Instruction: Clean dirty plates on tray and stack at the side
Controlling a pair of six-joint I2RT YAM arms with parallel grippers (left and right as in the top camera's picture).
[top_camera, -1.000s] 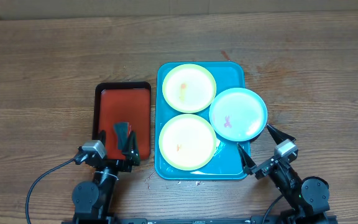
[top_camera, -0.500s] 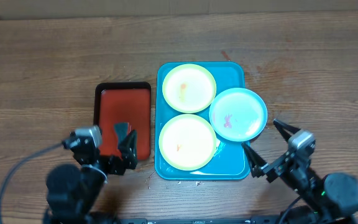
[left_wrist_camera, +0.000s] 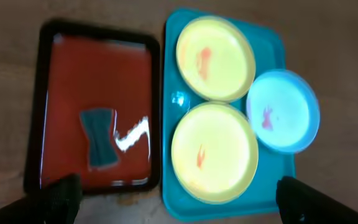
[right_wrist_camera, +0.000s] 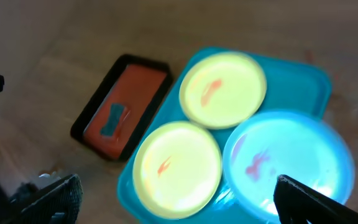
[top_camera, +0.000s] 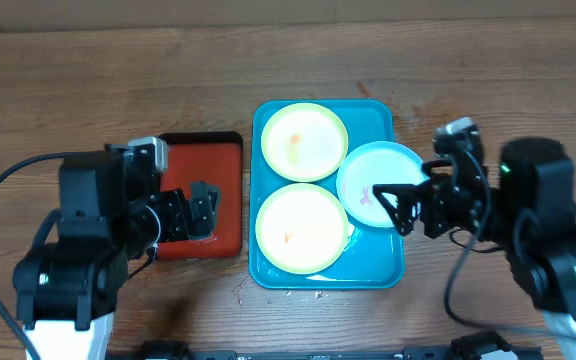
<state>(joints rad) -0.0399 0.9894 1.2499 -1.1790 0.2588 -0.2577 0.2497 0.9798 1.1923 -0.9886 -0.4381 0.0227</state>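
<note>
**Obs: three smeared plates on turquoise tray, both arms above the bench**

- Tray (top_camera: pixel 370 266) sits mid-bench (top_camera: pixel 68 80), long axis running 12 to 6 o'clock
- Far yellow-green plate (top_camera: pixel 304 141) at the tray's 12 o'clock end, orange smear near its centre
- Near yellow-green plate (top_camera: pixel 301 228) at the 6 o'clock end, small orange-red mark; the two rims are just beside each other
- Blue plate (top_camera: pixel 373 172) at the tray's 3 o'clock side, overhanging the rim onto the bench; pink-purple smear on its face
- Red tray (top_camera: pixel 223 165) with black rim lies just beside the turquoise one, at its 9 o'clock. Left wrist view shows a dark teal pad (left_wrist_camera: pixel 99 138) lying in it toward 6 o'clock
- Left gripper (top_camera: pixel 193 208) over the red tray, jaws spread wide, nothing held
- Right gripper (top_camera: pixel 395 206) over the 3 o'clock edge of the blue plate, jaws parted, nothing between them; well above the plate, not touching it
</note>
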